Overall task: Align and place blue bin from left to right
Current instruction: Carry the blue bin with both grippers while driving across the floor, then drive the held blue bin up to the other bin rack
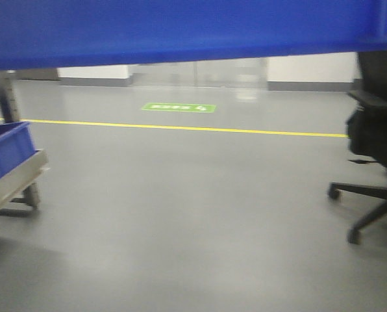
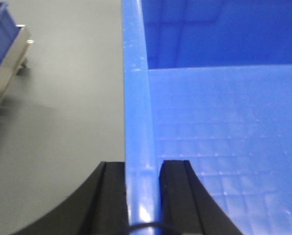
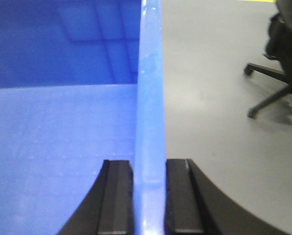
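Blue bin (image 1: 180, 29) held up above floor (image 1: 180, 214); left pincer (image 2: 142, 196) clamped on its left rim, right pincer (image 3: 148, 196) clamped on right rim, office chair (image 1: 375, 149) near right

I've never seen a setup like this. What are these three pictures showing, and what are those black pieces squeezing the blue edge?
This is a two-armed robot on a wheeled base, seen through three cameras. The front camera looks ahead across a grey floor; the wide blue band on top is the blue bin the robot is carrying. Beyond are a yellow floor line, a green floor sign, a black office chair and, at left, another blue tub on a metal cart. The other two cameras sit on the wrists. Each shows a black claw pinching the bin's wall: the left claw on one side wall, the right claw on the opposite one.
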